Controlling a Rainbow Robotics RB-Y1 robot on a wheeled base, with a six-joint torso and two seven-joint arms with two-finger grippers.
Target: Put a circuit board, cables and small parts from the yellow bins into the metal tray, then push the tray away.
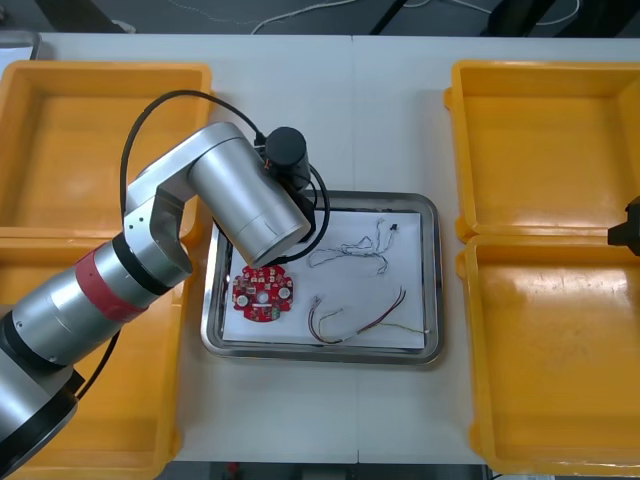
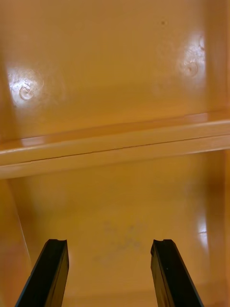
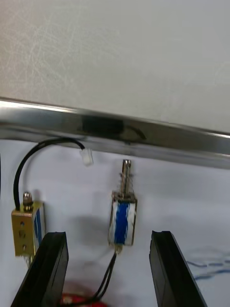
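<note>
The metal tray [image 1: 432, 300], white inside, lies at mid-table. In it are a round red circuit board [image 1: 264, 295], a twisted blue and white cable [image 1: 355, 250] and a red and yellow cable [image 1: 355, 320]. My left arm [image 1: 250, 205] reaches over the tray's far left corner. My left gripper [image 3: 109, 240] is open just above the tray floor. A small metal part with a blue band [image 3: 123, 220] lies between its fingers, touching neither. A second, brass-coloured small metal part [image 3: 28, 228] with a black cable [image 3: 21, 168] lies beside one finger. My right gripper [image 2: 110, 268] hangs open over a bare bin floor.
Two yellow bins [image 1: 90, 140] stand at the left and two [image 1: 545, 350] at the right; the right ones look bare. My right gripper [image 1: 628, 228] sits at the table's right edge, over the seam between those bins. The tray's far rim [image 3: 115, 129] lies just beyond the small parts.
</note>
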